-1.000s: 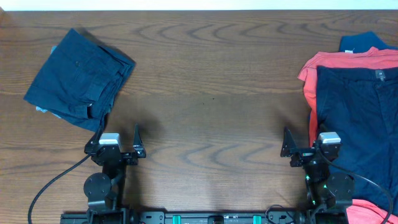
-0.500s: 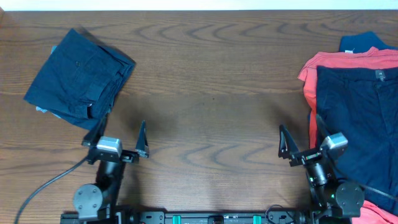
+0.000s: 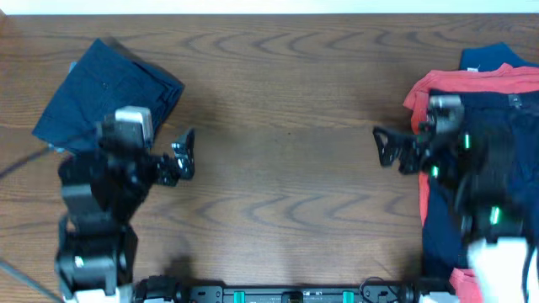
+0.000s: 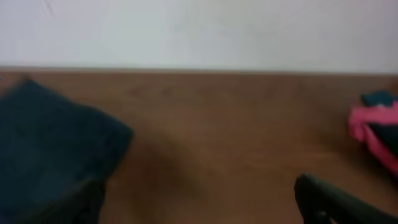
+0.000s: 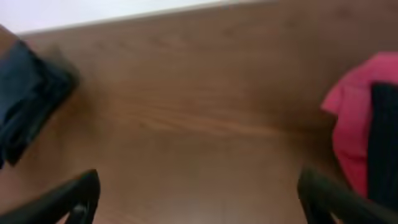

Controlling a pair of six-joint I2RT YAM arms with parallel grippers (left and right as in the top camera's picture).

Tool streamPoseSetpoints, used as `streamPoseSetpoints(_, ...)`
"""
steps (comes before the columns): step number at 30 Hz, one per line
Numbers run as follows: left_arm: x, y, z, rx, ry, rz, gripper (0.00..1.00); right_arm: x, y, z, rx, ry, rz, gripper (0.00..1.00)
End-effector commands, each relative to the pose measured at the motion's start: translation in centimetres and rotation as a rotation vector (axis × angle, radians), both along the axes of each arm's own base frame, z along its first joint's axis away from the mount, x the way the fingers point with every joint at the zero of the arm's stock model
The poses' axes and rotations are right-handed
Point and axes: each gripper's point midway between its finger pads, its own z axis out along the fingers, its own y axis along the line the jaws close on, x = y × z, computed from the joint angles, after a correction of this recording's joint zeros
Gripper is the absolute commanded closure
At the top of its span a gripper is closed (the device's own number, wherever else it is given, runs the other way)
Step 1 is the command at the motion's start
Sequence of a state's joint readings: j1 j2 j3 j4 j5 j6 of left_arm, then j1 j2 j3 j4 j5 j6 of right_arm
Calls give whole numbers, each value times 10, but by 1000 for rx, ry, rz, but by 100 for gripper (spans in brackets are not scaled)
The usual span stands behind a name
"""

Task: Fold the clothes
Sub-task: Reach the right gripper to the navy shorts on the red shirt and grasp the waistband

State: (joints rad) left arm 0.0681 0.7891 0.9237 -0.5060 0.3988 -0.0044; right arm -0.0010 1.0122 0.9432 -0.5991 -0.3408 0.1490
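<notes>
My left gripper (image 4: 196,196) and right gripper (image 5: 202,196) are both wide apart, holding nothing. The blue shorts (image 3: 524,160) lie just right of the right gripper. I should pinch their top edge gently.

Overhead camera looks straight down on the table (image 3: 278,177); both wrist cameras look low across it, sharing shorts (image 4: 50,149) and shirt (image 5: 348,137).

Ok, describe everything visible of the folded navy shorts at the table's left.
The navy shorts are dark, soft fabric, folded into a rough square, lying flat and turned diagonally on the wooden table at its far left. Layered edges show along the right side. The left arm covers the near corner from above; it does not touch them. The open left pincer is clear of them.
</notes>
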Motion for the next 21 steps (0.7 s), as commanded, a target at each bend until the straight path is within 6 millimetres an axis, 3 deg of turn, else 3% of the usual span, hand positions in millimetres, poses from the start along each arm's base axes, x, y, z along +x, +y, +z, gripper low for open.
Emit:
streamPoseSetpoints(1, 8, -8, 7, -47, 90, -35, 2, 36, -23, -1, -73, 120, -46, 1)
streamPoseSetpoints(5, 9, -8, -13, -61, 259, -31, 2, 71, -45, -21, -74, 279, -98, 1)
streamPoseSetpoints(9, 7, -8, -31, -46, 346, -44, 2, 88, -68, -56, -113, 384, -147, 1)
streamPoseSetpoints(16, 4, -11, -30, -43, 341, -67, 2, 103, -150, -119, -142, 520, -528, 1)
streamPoseSetpoints(21, 4, -11, -30, -43, 341, -66, 2, 108, -181, -161, -106, 584, -623, 2)
